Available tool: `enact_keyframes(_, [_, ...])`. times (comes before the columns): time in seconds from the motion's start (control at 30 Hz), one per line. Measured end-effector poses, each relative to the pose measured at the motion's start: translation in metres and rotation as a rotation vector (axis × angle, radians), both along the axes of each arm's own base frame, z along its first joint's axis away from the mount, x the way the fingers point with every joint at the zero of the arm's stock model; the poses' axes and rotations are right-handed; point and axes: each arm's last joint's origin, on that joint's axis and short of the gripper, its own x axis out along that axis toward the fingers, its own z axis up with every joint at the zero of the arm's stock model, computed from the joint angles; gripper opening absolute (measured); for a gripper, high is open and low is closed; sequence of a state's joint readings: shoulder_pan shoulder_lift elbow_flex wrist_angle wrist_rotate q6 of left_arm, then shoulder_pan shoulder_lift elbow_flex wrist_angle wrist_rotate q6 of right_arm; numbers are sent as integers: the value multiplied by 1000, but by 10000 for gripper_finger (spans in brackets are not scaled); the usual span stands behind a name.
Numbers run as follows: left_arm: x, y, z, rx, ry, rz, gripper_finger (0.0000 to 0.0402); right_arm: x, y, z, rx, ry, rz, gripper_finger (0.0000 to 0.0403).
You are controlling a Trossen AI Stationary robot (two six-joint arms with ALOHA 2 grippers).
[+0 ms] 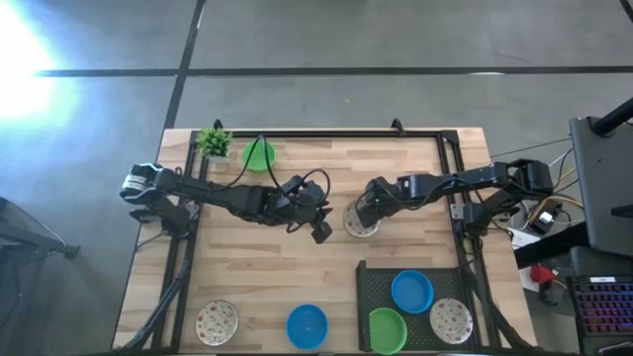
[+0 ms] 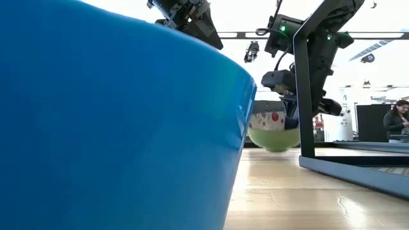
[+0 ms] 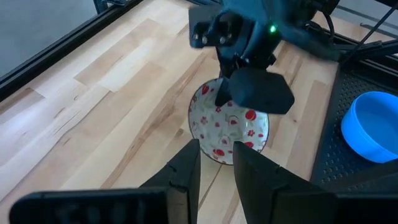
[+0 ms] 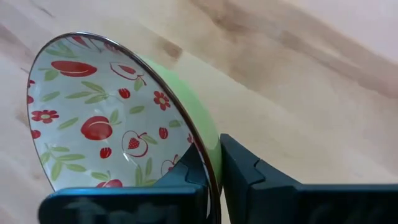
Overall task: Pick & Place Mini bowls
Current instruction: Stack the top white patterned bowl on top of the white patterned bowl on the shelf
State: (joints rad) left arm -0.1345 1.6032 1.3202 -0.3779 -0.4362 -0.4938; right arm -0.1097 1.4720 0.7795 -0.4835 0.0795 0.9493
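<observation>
Now: right gripper pinches the rim of a patterned bowl at mid-table

High view: the right gripper [image 1: 368, 212] sits over a patterned bowl [image 1: 362, 222] near the middle of the table [image 1: 297, 267]. The left gripper [image 1: 318, 227] hovers just beside it. A green bowl [image 1: 258, 154] lies at the far edge next to a plant [image 1: 213, 140]. A speckled bowl [image 1: 217, 321] and a blue bowl [image 1: 307, 325] rest on the near edge. A dark tray [image 1: 371, 277] holds three more: blue [image 1: 411, 291], green [image 1: 387, 327] and speckled [image 1: 450, 319].

Low view: the near blue bowl [image 2: 115, 121] fills most of the picture. Beyond it the patterned bowl [image 2: 273, 131], green outside, hangs tilted just off the wood under the right arm. A person [image 2: 395, 120] sits in the room behind.

Left wrist view: the left fingers [image 3: 186, 171] stand slightly apart with nothing between them, pointing at the patterned bowl [image 3: 227, 124]. The right gripper [image 3: 239, 87] reaches into that bowl at its rim.

Right wrist view: the right fingers [image 4: 245, 171] are closed on the bowl's rim [image 4: 208, 158], one inside, one outside on the green wall
</observation>
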Motion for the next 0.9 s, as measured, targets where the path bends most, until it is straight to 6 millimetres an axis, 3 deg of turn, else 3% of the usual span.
enact_keyframes(0.37, [-1,0,-1,2,9,-1,87,-26,3,34,-8,-25,42,15])
enact_keyframes(0.67, [-1,0,-1,3,15,-1,87,-60,10,83,13,42,115,15])
enact_keyframes(0.9, [-1,0,-1,3,15,-1,87,-72,26,113,30,106,216,15])
